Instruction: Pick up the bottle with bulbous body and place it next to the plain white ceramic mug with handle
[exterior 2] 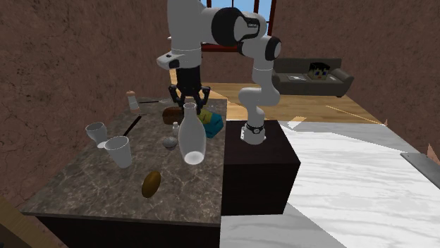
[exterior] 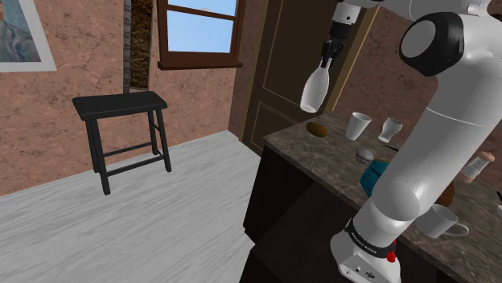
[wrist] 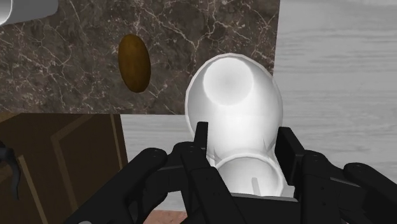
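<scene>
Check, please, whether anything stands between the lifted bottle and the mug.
Yes: a teal object and a small grey item lie on the counter between the bottle, held high in the gripper, and the mug near the stand. Both are low, so the bottle could probably pass over them.

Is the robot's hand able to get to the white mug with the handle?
Probably yes. The hand, clasping the bottle, hangs high above the counter, and the mug sits uncovered near the stand.
</scene>
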